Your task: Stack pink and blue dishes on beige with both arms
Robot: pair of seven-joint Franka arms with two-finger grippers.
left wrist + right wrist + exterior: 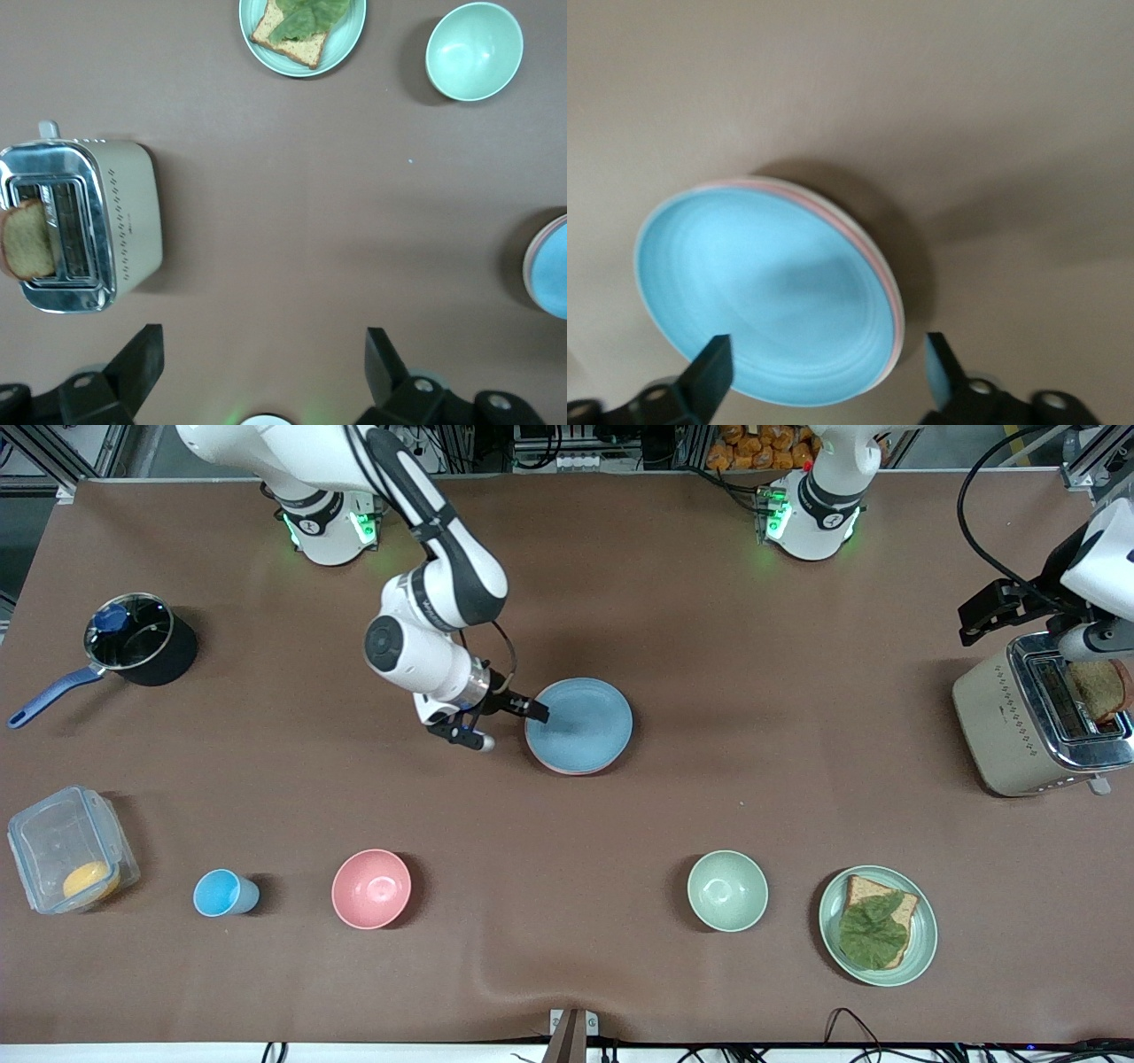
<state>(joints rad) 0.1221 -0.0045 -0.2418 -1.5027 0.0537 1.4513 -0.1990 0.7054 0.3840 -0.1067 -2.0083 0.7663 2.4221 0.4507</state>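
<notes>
The light blue plate (578, 726) lies on top of a stack at the middle of the table. Under it, the pink plate (879, 266) shows only as a thin rim. A pale edge below that is the beige plate (637, 270). My right gripper (503, 724) is open at the stack's rim toward the right arm's end. In the right wrist view one of its fingers (713, 363) hangs over the blue plate (766, 292) and the other is over bare table. My left gripper (997, 611) hangs open and empty high above the toaster, well away from the stack.
Nearest the front camera stand a clear box (71, 850), a blue cup (221, 893), a pink bowl (372, 888), a green bowl (727, 890) and a green plate with bread and a leaf (877, 926). A pot (140, 651) and a toaster (1036, 722) flank the table's ends.
</notes>
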